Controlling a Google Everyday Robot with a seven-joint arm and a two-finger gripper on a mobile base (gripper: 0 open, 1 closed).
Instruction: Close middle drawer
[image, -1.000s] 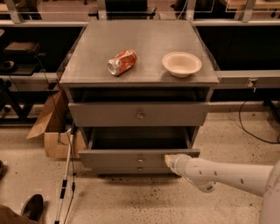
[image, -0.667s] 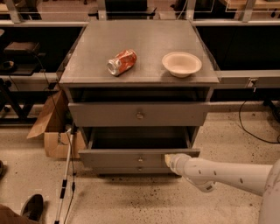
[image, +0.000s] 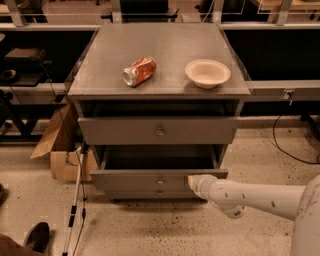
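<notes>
The middle drawer (image: 145, 179) is a grey drawer pulled out from the cabinet, with its deep tray open and a small round knob (image: 160, 181) at the centre of its flat front. My gripper (image: 193, 181) is at the end of the white arm (image: 250, 197), which reaches in from the lower right. It sits against the right part of the drawer front, to the right of the knob. The taller top drawer (image: 158, 131) above stands slightly out. The narrow bottom front (image: 160, 192) shows just under the middle drawer.
On the cabinet top (image: 165, 45) lie a crushed red can (image: 138, 71) and a beige bowl (image: 207, 73). An open cardboard box (image: 60, 145) and a white stick (image: 75, 200) stand to the left of the cabinet. A shoe (image: 36, 236) is at lower left. A cable (image: 287, 145) lies on the floor at right.
</notes>
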